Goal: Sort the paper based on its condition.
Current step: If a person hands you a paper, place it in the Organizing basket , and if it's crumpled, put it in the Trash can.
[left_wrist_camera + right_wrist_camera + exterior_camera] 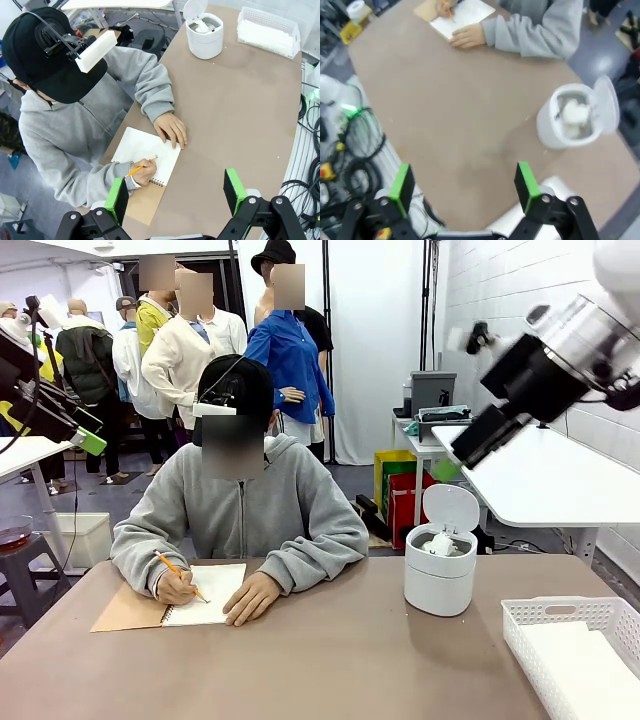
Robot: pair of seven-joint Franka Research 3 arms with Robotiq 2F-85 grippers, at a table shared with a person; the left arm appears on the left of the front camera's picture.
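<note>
Brown tabletop is lying mostly bare between robot and person, and both arms are hanging high above it, the left one waiting; the right gripper (462, 187) is moving well above the table's near side with its green pads (526, 181) spread wide and nothing between them, while the left gripper (176, 195) is likewise gaping open and empty, looking down on the person's side. Across the table the person is bending over a spiral notebook (146, 152), one hand (171, 130) pinning the page flat so it is not sliding, the other hand (144, 174) working a pencil (140, 167) across it. The paper is showing in two places, each already matched to its condition: crumpled wads (574, 112) are sitting inside the small white bin (440, 578), whose flip lid (451, 508) is standing up, presumably so more can be dropped in; flat sheets (590, 665) are lying in the white lattice basket (525, 617) at the robot's right, near the table edge. No loose sheet is lying on the open table, so my read is that the left arm is idling up high to leave the writer room until a fresh page is ready.
</note>
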